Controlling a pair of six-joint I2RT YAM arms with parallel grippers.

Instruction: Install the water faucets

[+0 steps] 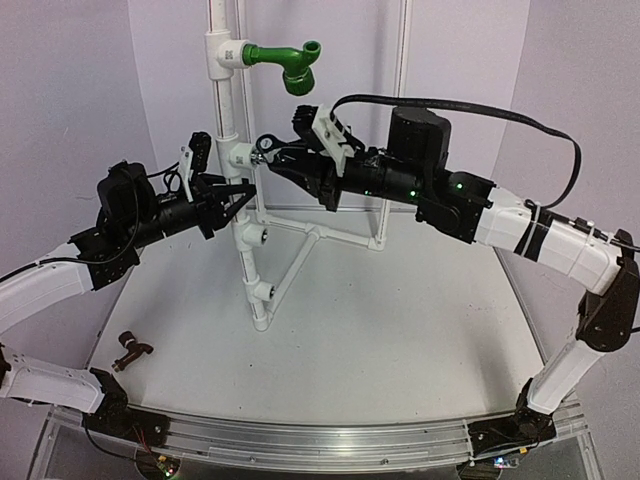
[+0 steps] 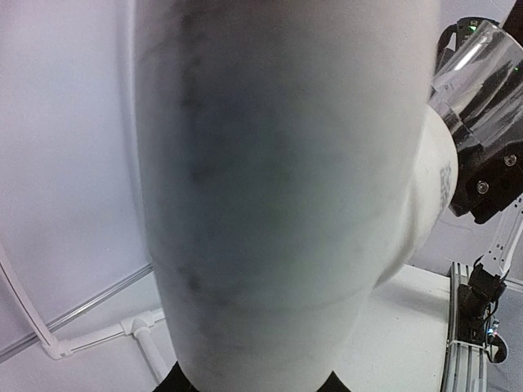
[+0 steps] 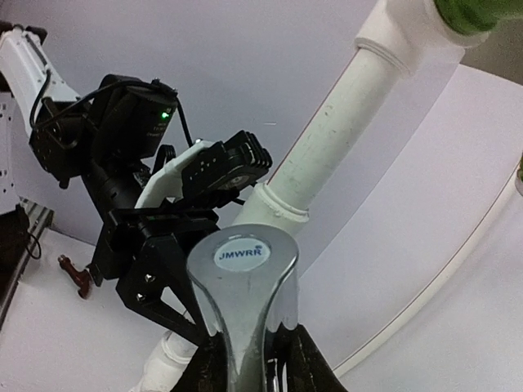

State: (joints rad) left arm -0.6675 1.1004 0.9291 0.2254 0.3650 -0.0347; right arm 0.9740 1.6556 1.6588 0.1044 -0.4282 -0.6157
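White PVC upright pipe stands mid-worktop; close up it fills the left wrist view. White tee fittings along it: top tee, middle tee, two lower tees. Green faucet juts right from the top tee's side outlet. Diagonal brace rises from the upright's foot to the rear base pipe. Thinner second upright behind, right. Aluminium rail along near edge.

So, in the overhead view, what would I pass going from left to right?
dark brown faucet lying on the table → left tool → chrome faucet → right arm's black motor block → its white forearm
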